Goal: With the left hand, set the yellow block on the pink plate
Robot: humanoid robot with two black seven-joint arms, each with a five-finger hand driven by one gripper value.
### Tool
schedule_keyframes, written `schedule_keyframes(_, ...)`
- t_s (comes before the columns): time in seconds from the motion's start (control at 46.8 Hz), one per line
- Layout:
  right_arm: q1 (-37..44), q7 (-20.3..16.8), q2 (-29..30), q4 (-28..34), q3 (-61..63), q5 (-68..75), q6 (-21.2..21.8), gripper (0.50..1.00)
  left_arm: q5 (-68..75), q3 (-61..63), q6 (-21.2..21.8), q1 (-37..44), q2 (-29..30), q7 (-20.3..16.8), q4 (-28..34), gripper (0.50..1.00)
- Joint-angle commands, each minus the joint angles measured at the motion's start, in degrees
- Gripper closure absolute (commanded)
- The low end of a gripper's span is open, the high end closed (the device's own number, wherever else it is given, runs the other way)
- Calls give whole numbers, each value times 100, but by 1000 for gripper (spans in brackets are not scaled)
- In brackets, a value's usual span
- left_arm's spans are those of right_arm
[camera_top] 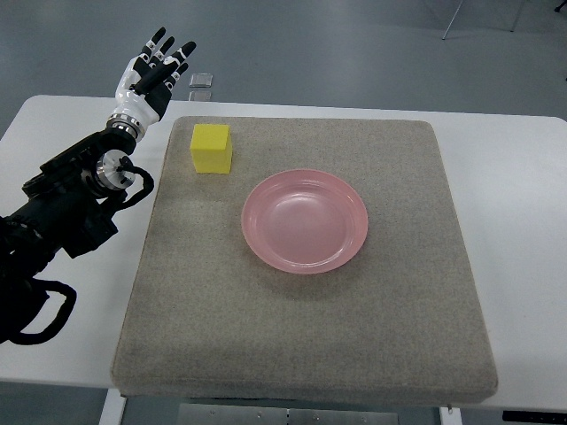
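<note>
A: What is everything sitting on?

B: A grey felt-like mat (310, 345) is covering most of a white table (523, 177), and beyond the table's far edge a plain grey floor (354, 44) is showing. Thin metal legs (456, 18), maybe of a chair, are poking in at the top right; they are too cut off to be sure.

A: And the block?

B: The yellow block (212, 148) is resting on the mat near its far left corner, well apart from the pink plate (305, 221), which is lying empty around the mat's middle.

A: What is the arm doing?

B: The left hand (152, 78) is hovering past the mat's far left corner with its fingers (183, 53) spread wide and holding nothing. A small pale object (202, 86) is lying on the floor just beyond it.
</note>
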Motion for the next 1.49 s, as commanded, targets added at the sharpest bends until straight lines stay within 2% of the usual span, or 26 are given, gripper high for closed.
schedule_keyframes(0.0, 0, 0, 0, 0, 0, -2, 0, 576, 7, -11, 0, 1, 0, 1, 0, 508)
schedule_keyframes(1.473, 0, 0, 0, 0, 0, -2, 0, 576, 60, 33, 0, -26, -18, 1, -88, 508)
